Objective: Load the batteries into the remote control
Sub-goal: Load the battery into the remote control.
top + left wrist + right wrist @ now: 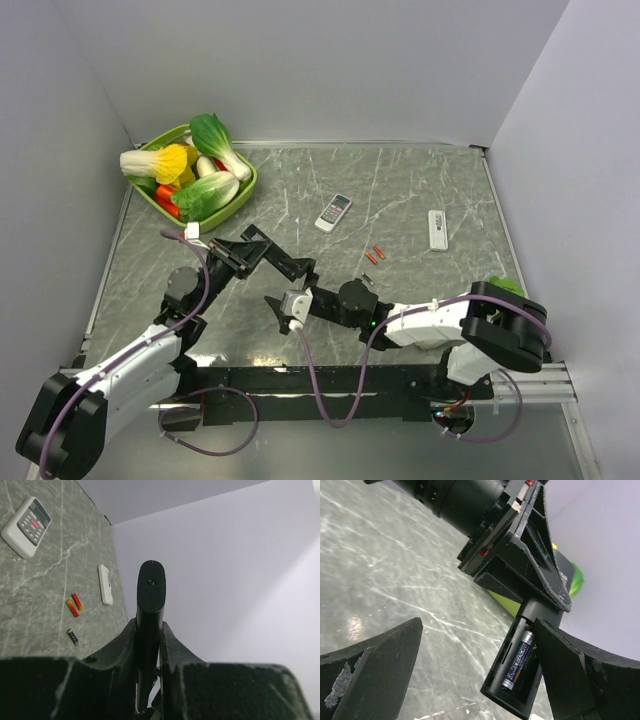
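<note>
The grey marbled tabletop [420,190] is boxed in by plain white walls. One dark battery [518,659] with silvery ends lies in the open battery bay of a black remote control [150,595], lengthwise along the bay; an empty slot shows beside it. The left gripper [149,652] is clamped tight on that remote's body and holds it clear of the table. The right gripper [479,622] sits at the remote's battery end with its jaws spread wide and nothing between them but the bay; one finger [570,675] is just beside the remote's edge, though I cannot tell if it touches. To the right of the black remote, two orange-red batteries [375,254] lie side by side on the table, and a further dark battery [73,637] lies near them. Beyond the black remote rests a white remote with a grey keypad [334,211], and farther right a white oblong piece [438,229]. Far to the left of it stands a green basket [245,190] of toy vegetables.
</note>
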Robot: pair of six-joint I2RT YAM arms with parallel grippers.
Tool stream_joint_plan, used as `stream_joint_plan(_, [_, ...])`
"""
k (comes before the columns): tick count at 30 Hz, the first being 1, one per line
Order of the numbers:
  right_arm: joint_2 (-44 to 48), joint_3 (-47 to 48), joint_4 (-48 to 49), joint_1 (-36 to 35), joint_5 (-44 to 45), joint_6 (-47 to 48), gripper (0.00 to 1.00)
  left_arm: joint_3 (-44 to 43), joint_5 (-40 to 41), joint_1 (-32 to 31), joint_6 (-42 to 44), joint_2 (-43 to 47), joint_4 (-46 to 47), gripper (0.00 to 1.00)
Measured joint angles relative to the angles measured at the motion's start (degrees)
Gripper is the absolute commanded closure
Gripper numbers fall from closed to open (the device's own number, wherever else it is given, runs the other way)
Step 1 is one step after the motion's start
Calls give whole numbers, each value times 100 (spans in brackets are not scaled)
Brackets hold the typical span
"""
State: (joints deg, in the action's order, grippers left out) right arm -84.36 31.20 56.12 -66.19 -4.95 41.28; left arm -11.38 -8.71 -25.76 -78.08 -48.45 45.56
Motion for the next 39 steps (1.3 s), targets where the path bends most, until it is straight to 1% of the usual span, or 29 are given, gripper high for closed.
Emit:
stream_joint_plan(6, [-254, -229, 890, -192, 509, 223, 0, 11, 46, -68, -107, 232, -127, 98])
stream_joint_plan(10, [-481, -286, 1349, -321, 857, 437, 0, 37, 203, -85, -109, 557, -439, 98])
stream_joint_plan(14, [-667, -313, 1513, -446, 1174, 636, 0, 66, 409, -81, -70, 822, -741, 98])
stream_joint_plan(18, [-634, -313, 1436, -483, 1283, 634, 0, 76, 461, -81, -39, 826, -765, 98])
stream_joint_plan(24, [0, -315, 527, -481, 1255, 345, 0, 151, 514, -85, 59, 841, -614, 98])
stream_joint_plan(27, [420, -315, -155, -481, 1217, 133, 0, 184, 551, -85, 140, 859, -555, 98])
stream_joint_plan(31, [968, -291, -1106, -450, 1084, -243, 0, 184, 531, -85, 483, 841, -424, 98])
stream_joint_plan(35, [1408, 50, -2190, -280, 787, -879, 0, 184, 426, -87, 761, 765, -155, 98])
stream_joint_plan(39, [1740, 518, -3193, 90, 181, -1661, 0, 225, 350, -85, 892, 754, 166, 98])
